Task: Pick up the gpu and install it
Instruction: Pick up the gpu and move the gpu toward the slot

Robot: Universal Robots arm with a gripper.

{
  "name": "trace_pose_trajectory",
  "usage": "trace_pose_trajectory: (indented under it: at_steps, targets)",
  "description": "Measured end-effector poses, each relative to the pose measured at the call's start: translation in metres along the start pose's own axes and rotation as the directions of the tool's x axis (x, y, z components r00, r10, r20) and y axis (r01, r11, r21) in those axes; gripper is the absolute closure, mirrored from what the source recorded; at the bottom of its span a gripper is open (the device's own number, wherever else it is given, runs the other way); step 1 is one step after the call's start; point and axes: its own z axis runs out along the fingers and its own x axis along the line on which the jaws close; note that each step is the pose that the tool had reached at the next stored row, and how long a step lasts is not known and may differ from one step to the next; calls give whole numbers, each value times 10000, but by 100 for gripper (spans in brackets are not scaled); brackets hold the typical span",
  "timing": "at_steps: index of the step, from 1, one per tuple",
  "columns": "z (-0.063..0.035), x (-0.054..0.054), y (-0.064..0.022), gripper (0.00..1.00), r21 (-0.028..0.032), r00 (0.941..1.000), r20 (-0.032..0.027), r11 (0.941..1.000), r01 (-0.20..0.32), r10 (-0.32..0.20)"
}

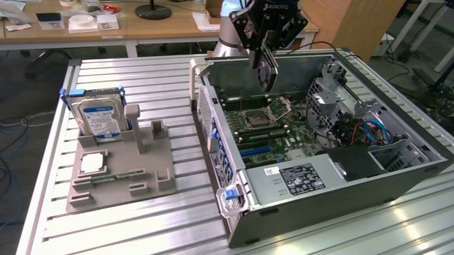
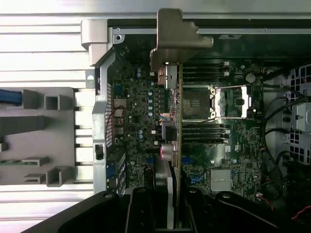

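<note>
The claw (image 1: 265, 52) was pinched part-way shut on the gpu (image 1: 267, 71), which hung upright and edge-down from its fingers. This was likely so the connector edge met the slots squarely, with the metal bracket (image 2: 177, 34) pointing toward the case's far long wall. Straight beneath, the motherboard (image 1: 266, 127) faced up in the computer case (image 1: 369, 175), which lay open on its side. Well off at nine o'clock in the exterior view, the hard drive (image 1: 99, 119) stood in the grey parts stand (image 1: 142, 159).
</note>
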Motion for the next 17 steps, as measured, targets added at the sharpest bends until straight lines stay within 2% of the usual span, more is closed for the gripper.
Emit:
trace_pose_trajectory:
  at_steps: [17]
  targets:
    - [0, -155, -3, 72, 0, 10000, 0, 10000, 0, 0]
